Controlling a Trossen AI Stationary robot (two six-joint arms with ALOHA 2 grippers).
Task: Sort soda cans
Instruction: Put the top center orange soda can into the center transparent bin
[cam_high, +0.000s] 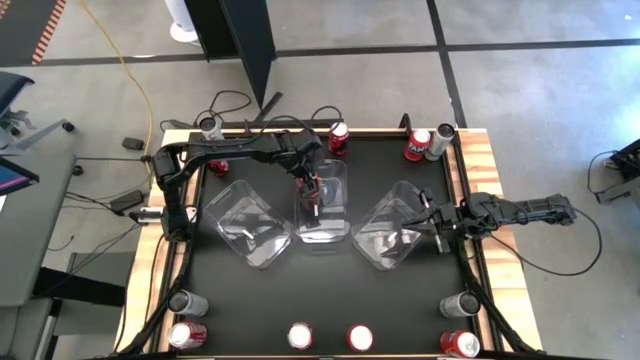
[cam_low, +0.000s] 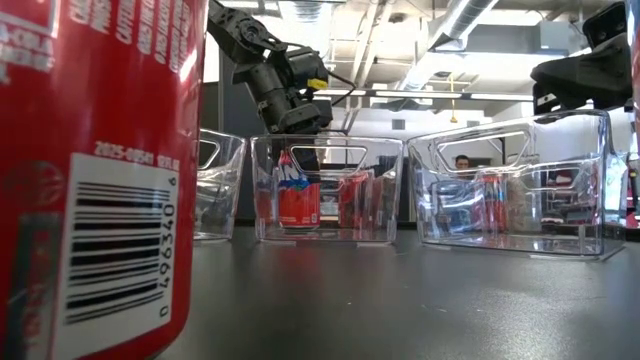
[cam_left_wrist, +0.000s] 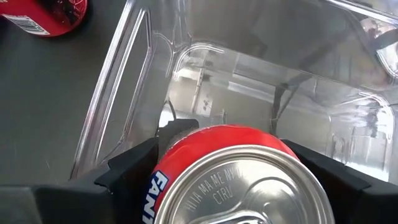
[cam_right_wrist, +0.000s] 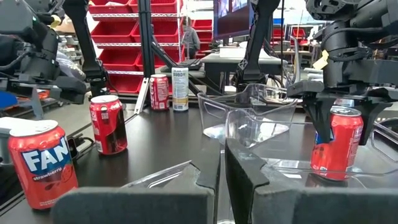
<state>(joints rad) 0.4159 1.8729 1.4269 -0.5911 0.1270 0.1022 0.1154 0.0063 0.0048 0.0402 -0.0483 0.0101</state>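
Note:
Three clear bins lie across the table's middle: left (cam_high: 250, 222), middle (cam_high: 325, 222), right (cam_high: 392, 235). My left gripper (cam_high: 312, 186) reaches down into the middle bin with a red soda can (cam_left_wrist: 236, 180) between its fingers; the can shows again in the low view (cam_low: 298, 195) and the right wrist view (cam_right_wrist: 337, 144). My right gripper (cam_high: 436, 220) waits shut at the right bin's edge, level, touching nothing. Loose red and silver soda cans stand upright along the table's far and near edges. My left gripper pinches the red can's upper side wall (cam_left_wrist: 163, 163), just below its silver top, between its two fingers (cam_left_wrist: 134, 169), one on each side. The fingers slant down from the table's far left. The can stands upright inside the middle bin, its base on or just above the bin's floor (cam_low: 300, 232).
At the far edge stand a red can (cam_high: 339, 138), a red (cam_high: 417, 146) and silver pair (cam_high: 441, 140), and a silver can (cam_high: 210, 126). Along the near edge are red (cam_high: 300, 336) (cam_high: 360, 338) and silver cans (cam_high: 186, 303) (cam_high: 458, 304). A red can (cam_low: 90, 170) fills the low view's left.

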